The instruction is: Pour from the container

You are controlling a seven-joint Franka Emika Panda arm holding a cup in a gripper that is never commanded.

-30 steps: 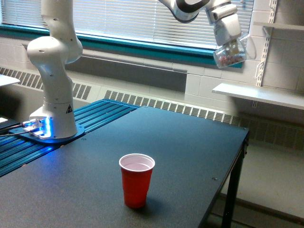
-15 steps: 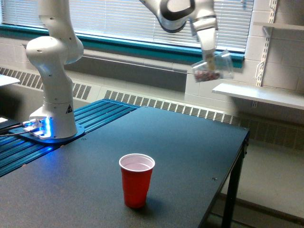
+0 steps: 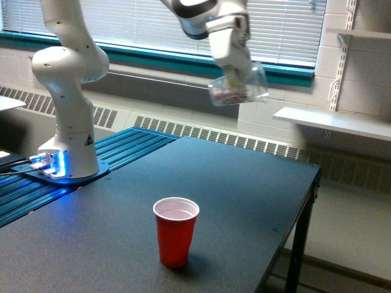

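Clear plastic container [image 3: 239, 85] held high in pincer [image 3: 235, 78], tilted, small reddish bits inside; pincer clamped on it, though blur hides exact finger placement. Red cup [image 3: 176, 231] upright on desk [image 3: 244, 195], at about 7 o'clock from container, well apart and far below. Step in hand, judged: carry toward cup. Advice: bring container's rim above red cup's mouth, lower, then tip slowly; premature tilt risks spill onto desk.
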